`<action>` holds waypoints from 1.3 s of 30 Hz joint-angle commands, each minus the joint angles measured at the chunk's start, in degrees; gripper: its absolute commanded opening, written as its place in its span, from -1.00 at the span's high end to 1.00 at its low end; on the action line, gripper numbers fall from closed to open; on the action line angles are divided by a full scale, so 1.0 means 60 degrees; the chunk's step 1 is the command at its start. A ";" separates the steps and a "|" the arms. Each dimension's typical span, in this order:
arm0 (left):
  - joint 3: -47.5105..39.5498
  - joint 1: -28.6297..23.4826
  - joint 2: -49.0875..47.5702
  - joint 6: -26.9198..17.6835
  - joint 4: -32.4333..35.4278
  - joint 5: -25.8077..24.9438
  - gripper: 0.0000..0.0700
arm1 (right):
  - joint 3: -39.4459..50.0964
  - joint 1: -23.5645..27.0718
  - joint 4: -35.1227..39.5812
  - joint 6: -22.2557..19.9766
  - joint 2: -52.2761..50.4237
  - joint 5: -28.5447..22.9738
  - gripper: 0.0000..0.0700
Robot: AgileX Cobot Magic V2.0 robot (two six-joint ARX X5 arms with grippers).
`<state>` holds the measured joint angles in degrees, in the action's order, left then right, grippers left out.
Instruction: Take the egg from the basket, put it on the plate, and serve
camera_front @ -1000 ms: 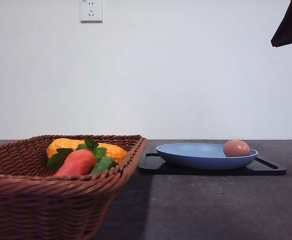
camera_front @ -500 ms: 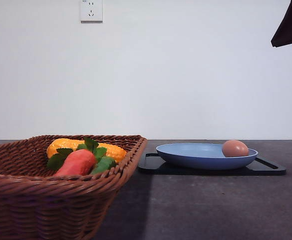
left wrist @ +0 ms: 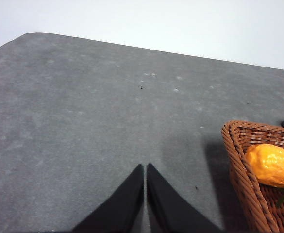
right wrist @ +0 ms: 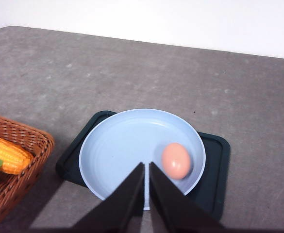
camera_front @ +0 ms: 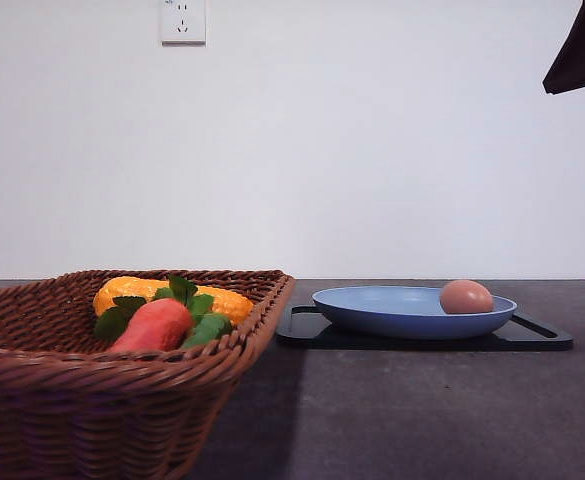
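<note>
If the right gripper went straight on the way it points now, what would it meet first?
Probably the plate: the shut right gripper aims at its bare floor, with the egg just beside that line. Depth is hard to judge, so the egg could be brushed.

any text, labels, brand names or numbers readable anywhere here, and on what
None that can be read.
The wall socket in the front view has a faint mark at its top edge, too small and blurred to make out.
The basket, plate, egg, black tray and table carry no lettering, label or number.
</note>
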<state>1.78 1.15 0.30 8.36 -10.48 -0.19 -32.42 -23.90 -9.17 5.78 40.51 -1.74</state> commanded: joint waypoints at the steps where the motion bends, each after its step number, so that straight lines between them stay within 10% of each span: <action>1: -0.0248 -0.0004 -0.0022 0.0044 -0.0073 -0.0106 1.00 | -0.0102 -0.0040 0.0098 -0.0015 0.0029 -0.0036 1.00; 16: -0.0248 -0.0004 -0.0022 0.0044 -0.0073 -0.0106 1.00 | -0.0102 -0.0040 0.0102 -0.0104 0.0029 -0.0036 1.00; 25: -0.0248 -0.0004 -0.0022 0.0044 -0.0073 -0.0106 1.00 | 0.1087 0.0469 0.1601 -0.2645 -0.1806 -0.0127 1.00; 39: -0.0248 -0.0004 -0.0022 0.0044 -0.0073 -0.0106 1.00 | 0.5225 0.2610 0.2838 -0.1069 -0.5527 0.1651 1.00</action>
<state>1.78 1.15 0.30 8.38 -10.48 -0.21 -1.38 -8.40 7.45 -3.25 7.78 7.96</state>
